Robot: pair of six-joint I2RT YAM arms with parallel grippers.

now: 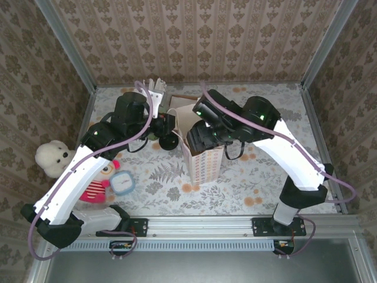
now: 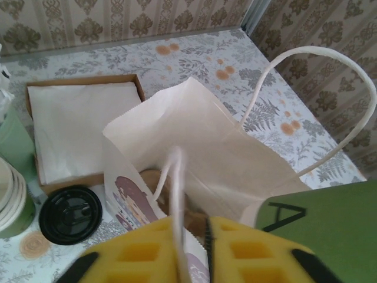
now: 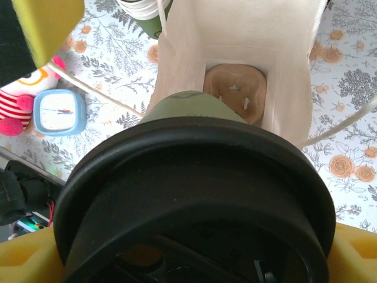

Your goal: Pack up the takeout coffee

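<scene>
My right gripper (image 3: 188, 259) is shut on the takeout coffee (image 3: 194, 177), an olive-green cup with a black lid, holding it over the open white paper bag (image 3: 182, 41). A brown pulp carrier (image 3: 235, 88) lies on the bag's floor. From above, that gripper (image 1: 199, 134) hangs over the bag (image 1: 206, 160) in the middle of the table. My left gripper (image 2: 193, 253) has its yellow fingers (image 2: 135, 253) shut on the bag's near handle (image 2: 175, 177) at the rim. The cup's green side (image 2: 324, 230) shows at the right of the left wrist view.
A cardboard tray of white napkins (image 2: 82, 127), a loose black lid (image 2: 70, 214) and a stack of cream cups (image 2: 10, 197) sit left of the bag. A teddy bear (image 1: 52, 158), a striped toy (image 1: 96, 190) and a blue clock (image 1: 123, 183) lie at front left.
</scene>
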